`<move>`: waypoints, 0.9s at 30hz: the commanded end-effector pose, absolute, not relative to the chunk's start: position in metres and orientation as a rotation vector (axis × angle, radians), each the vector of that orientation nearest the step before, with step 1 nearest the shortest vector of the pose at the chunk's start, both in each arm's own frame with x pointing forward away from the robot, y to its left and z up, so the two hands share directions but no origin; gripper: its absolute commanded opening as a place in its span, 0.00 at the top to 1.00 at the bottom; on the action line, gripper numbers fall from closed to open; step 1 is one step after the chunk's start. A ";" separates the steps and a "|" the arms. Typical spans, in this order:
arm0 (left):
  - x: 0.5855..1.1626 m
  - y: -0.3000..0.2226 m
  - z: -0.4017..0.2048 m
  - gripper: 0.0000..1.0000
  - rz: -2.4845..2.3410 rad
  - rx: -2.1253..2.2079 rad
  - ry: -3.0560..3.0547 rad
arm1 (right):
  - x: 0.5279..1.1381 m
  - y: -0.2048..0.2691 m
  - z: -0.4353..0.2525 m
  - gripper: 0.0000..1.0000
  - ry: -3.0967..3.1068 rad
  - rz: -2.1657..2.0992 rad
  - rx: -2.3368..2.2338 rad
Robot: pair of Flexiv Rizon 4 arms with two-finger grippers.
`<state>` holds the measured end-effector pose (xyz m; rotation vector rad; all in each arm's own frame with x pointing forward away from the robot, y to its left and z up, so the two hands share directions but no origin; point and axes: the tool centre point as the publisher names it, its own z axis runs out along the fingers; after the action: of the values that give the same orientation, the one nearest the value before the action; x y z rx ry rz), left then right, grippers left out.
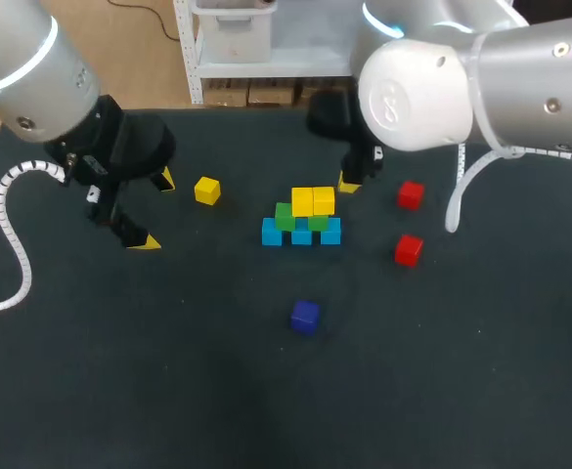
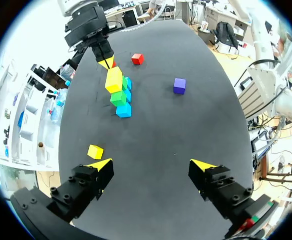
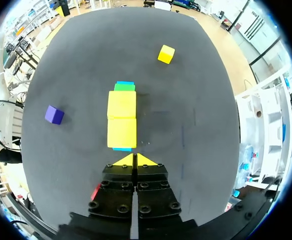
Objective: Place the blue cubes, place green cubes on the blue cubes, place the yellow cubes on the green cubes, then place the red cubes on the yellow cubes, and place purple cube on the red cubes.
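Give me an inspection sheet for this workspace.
Surface: black table, bare apart from cubes.
Job's things: a row of blue cubes carries green cubes, with two yellow cubes side by side on top. A loose yellow cube, two red cubes and a purple cube lie apart.
Clutter: nothing seen.
Grippers: left gripper open, empty; right gripper shut, empty, beside the stack.
Cables: white hose on each arm, off the cubes.
Surroundings: nothing seen reaching over the table.
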<state>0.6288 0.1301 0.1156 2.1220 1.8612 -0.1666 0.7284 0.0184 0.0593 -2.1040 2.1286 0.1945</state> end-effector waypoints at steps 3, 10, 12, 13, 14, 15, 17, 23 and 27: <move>0.629 0.131 0.115 0.00 -0.169 2.123 1.857 | 0.726 0.002 0.078 1.00 2.146 0.152 -2.095; 0.629 0.131 0.115 0.00 -0.169 2.123 1.857 | 0.718 -0.016 0.091 0.66 1.949 0.261 -2.195; 0.629 0.131 0.115 0.00 -0.169 2.123 1.857 | 0.716 -0.023 0.093 0.50 1.901 0.348 -2.177; 0.629 0.131 0.115 0.00 -0.169 2.123 1.857 | 0.715 -0.027 0.094 0.14 1.876 0.359 -2.176; 0.629 0.131 0.115 0.00 -0.169 2.123 1.857 | 0.713 -0.030 0.095 0.00 1.864 0.361 -2.174; 0.629 0.131 0.115 0.00 -0.169 2.123 1.857 | 0.713 -0.034 0.097 0.00 1.865 0.374 -2.157; 0.629 0.131 0.115 0.00 -0.169 2.123 1.857 | 0.712 -0.041 0.099 0.00 1.863 0.393 -2.131; 0.629 0.131 0.115 0.00 -0.169 2.123 1.857 | 0.707 -0.063 0.112 0.00 1.852 0.363 -2.082; 0.629 0.131 0.115 0.00 -0.169 2.123 1.857 | 0.701 -0.079 0.116 0.00 1.844 0.364 -2.029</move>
<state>0.6288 0.1301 0.1156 2.1220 1.8612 -0.1666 0.7175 -0.0647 0.1135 -2.0954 1.8843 0.3879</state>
